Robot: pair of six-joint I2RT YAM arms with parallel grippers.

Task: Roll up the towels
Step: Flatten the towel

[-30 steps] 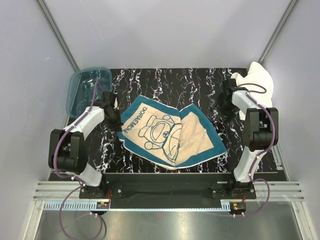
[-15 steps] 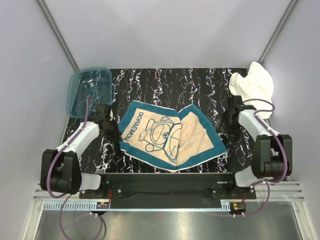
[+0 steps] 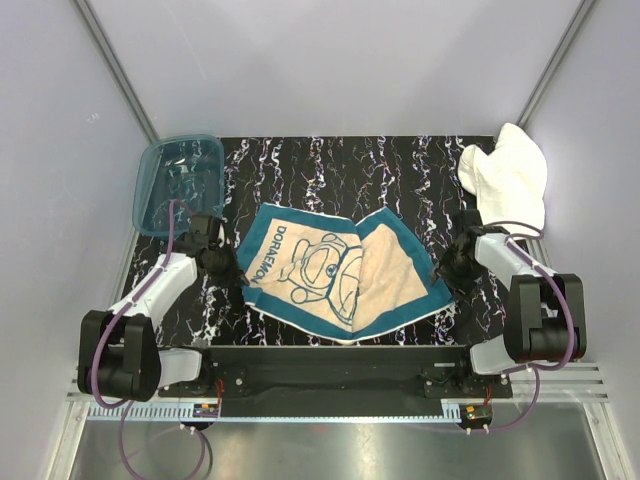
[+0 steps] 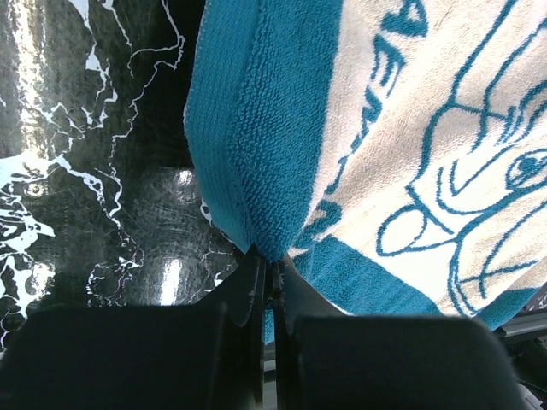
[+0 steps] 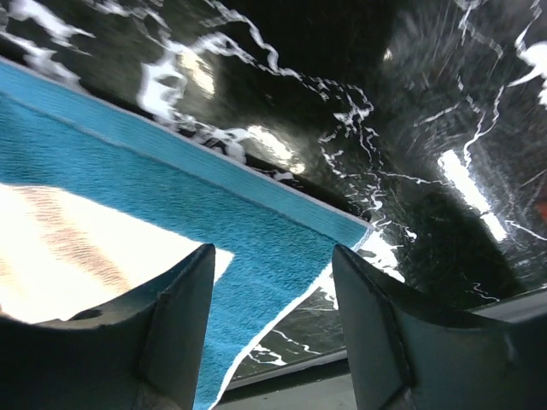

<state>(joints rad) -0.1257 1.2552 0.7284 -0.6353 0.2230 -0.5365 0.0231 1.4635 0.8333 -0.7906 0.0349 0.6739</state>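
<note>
The cream towel with a teal border and cartoon print [image 3: 340, 270] lies spread in the middle of the black marble table. My left gripper [image 3: 230, 266] is shut on its left teal edge, which bunches up at the fingertips of the left gripper [image 4: 272, 260] in the left wrist view. My right gripper [image 3: 448, 272] stands open just over the towel's right corner [image 5: 282, 256], with the teal border between its fingers [image 5: 184, 316]. The white towel [image 3: 508, 178] lies crumpled at the back right, away from both grippers.
A translucent teal tub [image 3: 180, 180] stands at the back left, close behind the left arm. Grey walls close in both sides. The black rail [image 3: 340, 360] runs along the near edge of the table.
My right arm swung from beside the white towel toward the near edge and now hovers at the printed towel's right corner, jaws somewhat narrower. My left gripper drew back toward the near side, holding the edge.
</note>
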